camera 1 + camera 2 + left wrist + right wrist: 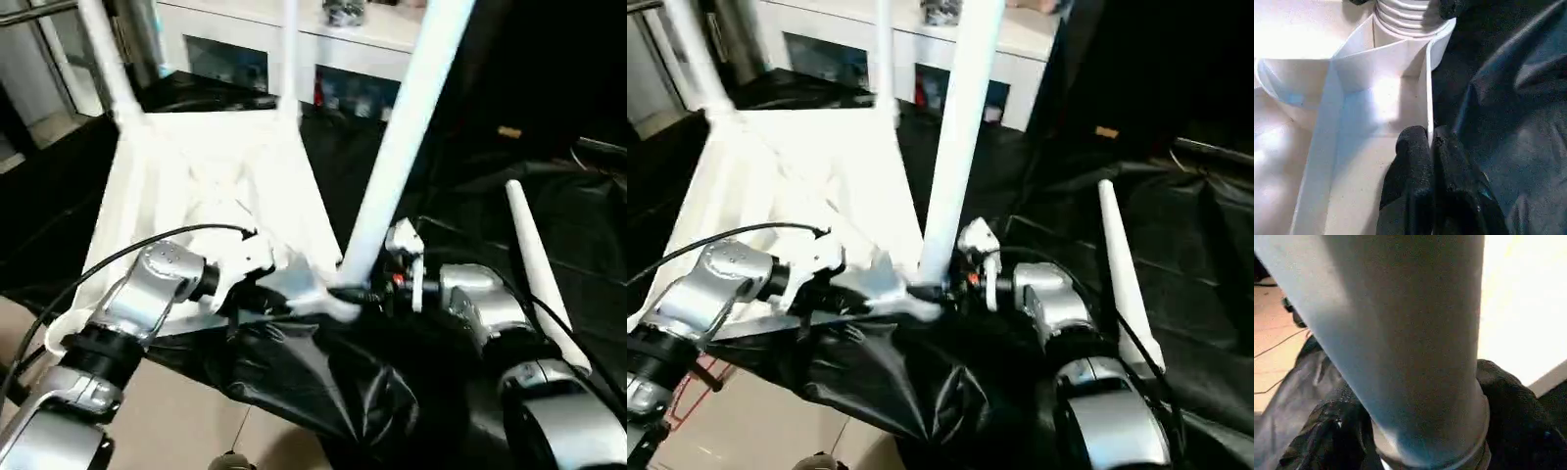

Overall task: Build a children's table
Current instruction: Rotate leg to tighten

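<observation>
Left eye view first, going left to right. The tabletop lies upside down across the left half of the frame, ribbed underside up, on a black sheet that drapes off the near edge.

The left gripper is clenched onto the thin rim wall of the tabletop near its closest corner. The left wrist view shows the black fingers pinching that wall, one on each side, with the corner socket just beyond them.

The near leg stands in that socket, long axis running up and slightly to the right out of the top of the frame. The right gripper sits at its base, just right of centre. Its jaws are closed around the tube, so I read it as grasping the leg right above the socket. The right wrist view has the tube running straight up between the dark fingers.

So the relation that matters: the leg is already in the right gripper, the socket sits directly below it, and the left one steadies the rim beside it. My guess is the next move is pressing or twisting along the leg's axis.

Count: one tabletop and four legs. Three are standing: one at upper left, one at upper middle, and the gripped one. The loose leg lies on the sheet at the right.
</observation>
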